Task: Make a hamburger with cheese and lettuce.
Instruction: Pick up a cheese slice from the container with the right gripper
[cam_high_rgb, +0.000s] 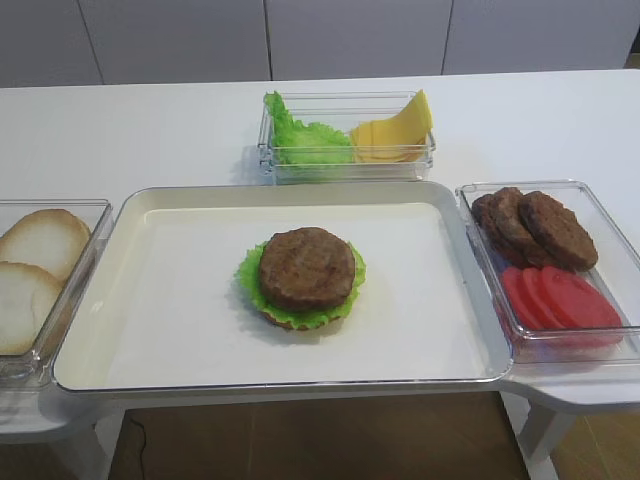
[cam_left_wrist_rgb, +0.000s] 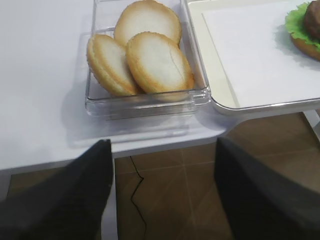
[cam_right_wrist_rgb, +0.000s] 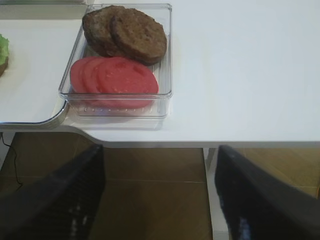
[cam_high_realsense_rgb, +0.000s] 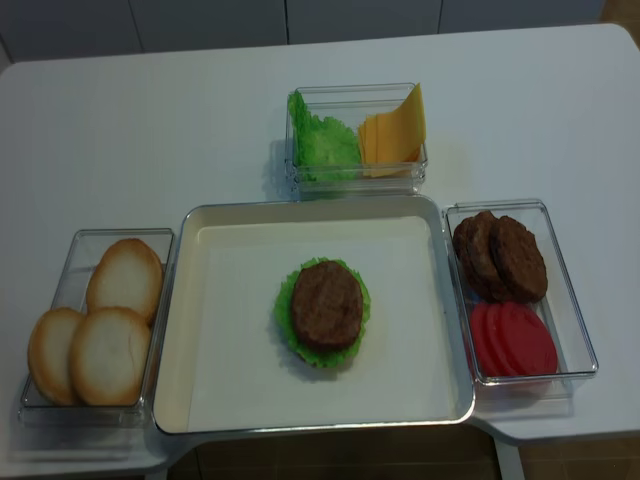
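The hamburger is seen near the middle of the cream tray, built so far as bun base, lettuce and one grilled patty on top. No cheese has been laid on it yet, so the stack is judged partly done, with the cheese layer and a top bun outstanding.

The cheese is stored as yellow slices leaning in the right half of the clear box behind the tray; spare green leaves fill the left half. This box is placed just beyond the tray's far edge, presumably so that either arm can reach it.

Loose patties and red tomato slices are kept in the clear container to the right of the tray. Bun halves are kept in a matching container to its left. Each supply is thus set on the side of the arm that serves it.

The right gripper is held back over the table's front edge, its two dark fingers standing wide apart with nothing between them. The left gripper is likewise held off the front edge, fingers spread and empty. Neither is touching any food.

The next step is judged to be a reach for a cheese slice.
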